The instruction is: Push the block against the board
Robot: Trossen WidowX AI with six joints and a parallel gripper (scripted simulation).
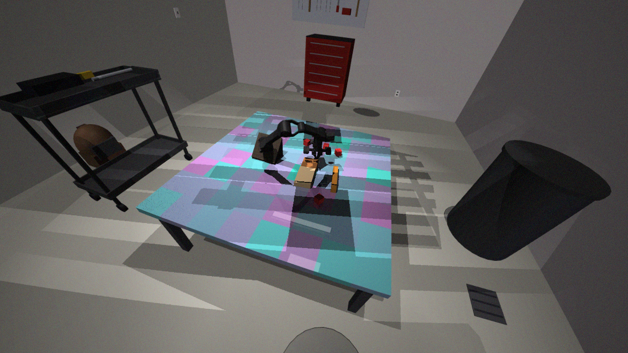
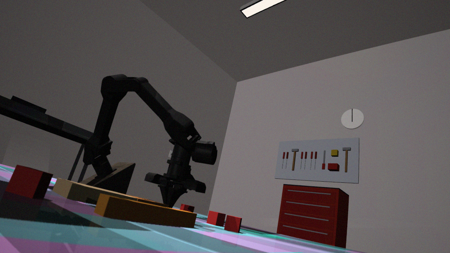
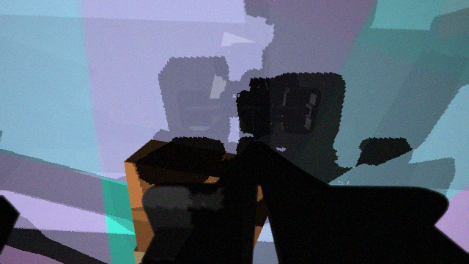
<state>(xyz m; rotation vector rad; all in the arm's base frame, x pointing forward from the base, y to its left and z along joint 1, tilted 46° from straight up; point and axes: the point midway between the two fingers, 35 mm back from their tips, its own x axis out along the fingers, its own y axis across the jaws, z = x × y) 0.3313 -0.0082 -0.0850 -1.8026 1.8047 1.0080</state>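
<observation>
The orange square block (image 1: 309, 164) (image 2: 147, 201) (image 3: 133, 188) lies flat at the far end of the tan board (image 1: 305, 176) (image 2: 63, 188) (image 3: 138, 257). I see no clear gap between them. Whether a whole side touches and the edges are even, I cannot tell. My gripper (image 1: 317, 157) (image 2: 169, 206) (image 3: 255, 147) is shut and holds nothing. It points down, low by the block's far right corner. Contact with the block cannot be made out. In the wrist view the fingers and their shadow hide much of the block.
An orange bar (image 1: 334, 180) (image 2: 144, 211) lies right of the board. A red cube (image 1: 318, 200) (image 2: 30, 181) is at the near side. Several other red cubes (image 1: 338, 152) (image 2: 232, 223) stand beyond the gripper. The arm's wedge base (image 1: 274, 151) is left of the block.
</observation>
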